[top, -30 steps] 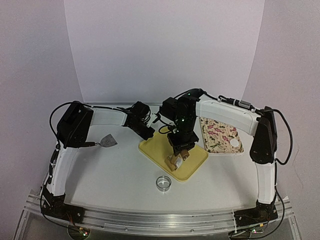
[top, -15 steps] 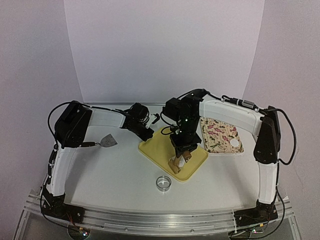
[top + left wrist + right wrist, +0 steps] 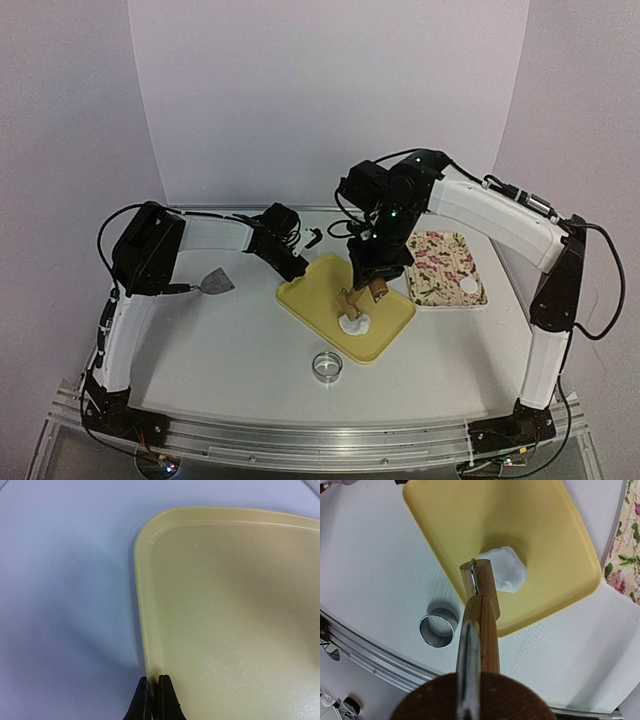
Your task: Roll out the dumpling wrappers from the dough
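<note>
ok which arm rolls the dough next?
Right. The right gripper holds the wooden roller, tip beside the white dough on the yellow tray; the left gripper is shut at the tray's edge.

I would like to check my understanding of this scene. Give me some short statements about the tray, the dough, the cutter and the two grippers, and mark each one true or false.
1. The dough lies on the yellow tray. True.
2. The ring cutter stands on the yellow tray. False: it stands on the table, beside the tray.
3. The left gripper is shut at the tray's rim. True.
4. The right gripper is empty. False: it holds a wooden roller.
</note>
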{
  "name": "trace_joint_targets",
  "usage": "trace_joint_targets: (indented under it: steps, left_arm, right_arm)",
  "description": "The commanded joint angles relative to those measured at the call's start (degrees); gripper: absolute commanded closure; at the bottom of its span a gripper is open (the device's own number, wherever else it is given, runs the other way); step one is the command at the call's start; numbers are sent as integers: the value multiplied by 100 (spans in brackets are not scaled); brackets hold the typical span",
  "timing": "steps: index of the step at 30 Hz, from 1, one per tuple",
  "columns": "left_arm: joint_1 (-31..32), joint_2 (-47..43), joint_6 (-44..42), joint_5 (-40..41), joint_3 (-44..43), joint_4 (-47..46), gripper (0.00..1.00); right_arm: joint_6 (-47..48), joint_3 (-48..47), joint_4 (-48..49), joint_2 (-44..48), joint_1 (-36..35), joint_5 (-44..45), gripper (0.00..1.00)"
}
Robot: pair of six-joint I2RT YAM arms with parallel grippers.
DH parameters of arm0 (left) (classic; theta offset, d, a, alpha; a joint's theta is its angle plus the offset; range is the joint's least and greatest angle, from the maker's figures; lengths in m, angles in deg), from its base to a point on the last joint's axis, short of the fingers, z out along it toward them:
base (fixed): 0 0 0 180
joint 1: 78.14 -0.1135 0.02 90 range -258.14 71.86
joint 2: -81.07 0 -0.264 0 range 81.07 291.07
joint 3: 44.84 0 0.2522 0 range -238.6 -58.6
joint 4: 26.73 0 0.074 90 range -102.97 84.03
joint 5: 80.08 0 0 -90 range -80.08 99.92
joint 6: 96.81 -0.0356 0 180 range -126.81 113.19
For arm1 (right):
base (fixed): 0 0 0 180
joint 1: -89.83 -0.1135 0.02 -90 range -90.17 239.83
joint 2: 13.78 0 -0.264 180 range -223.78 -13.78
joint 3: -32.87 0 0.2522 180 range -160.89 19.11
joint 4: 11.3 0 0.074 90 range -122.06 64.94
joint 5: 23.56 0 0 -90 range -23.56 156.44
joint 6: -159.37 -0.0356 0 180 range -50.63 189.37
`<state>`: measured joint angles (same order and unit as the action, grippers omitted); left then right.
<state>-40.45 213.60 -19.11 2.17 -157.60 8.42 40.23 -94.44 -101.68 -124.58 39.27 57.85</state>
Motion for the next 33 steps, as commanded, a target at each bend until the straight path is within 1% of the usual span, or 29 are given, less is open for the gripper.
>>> trace_joint_targets:
  steps: [1, 9, 22, 33]
  left_arm:
    - [-16, 169, -200, 73, 78, 348, 100]
    - [-16, 61, -118, 14, 239, 254, 100]
    - [-8, -21, -99, 10, 347, 257, 100]
    - [-7, -89, -66, 44, 464, 240, 100]
  right_arm:
    - [-189, 280, -1856, 107, -14, 431, 100]
    - [-131, 276, -1865, -131, -12, 686, 100]
    - [17, 244, -1822, -443, -15, 735, 100]
    - [-85, 696, -1830, -373, -10, 907, 100]
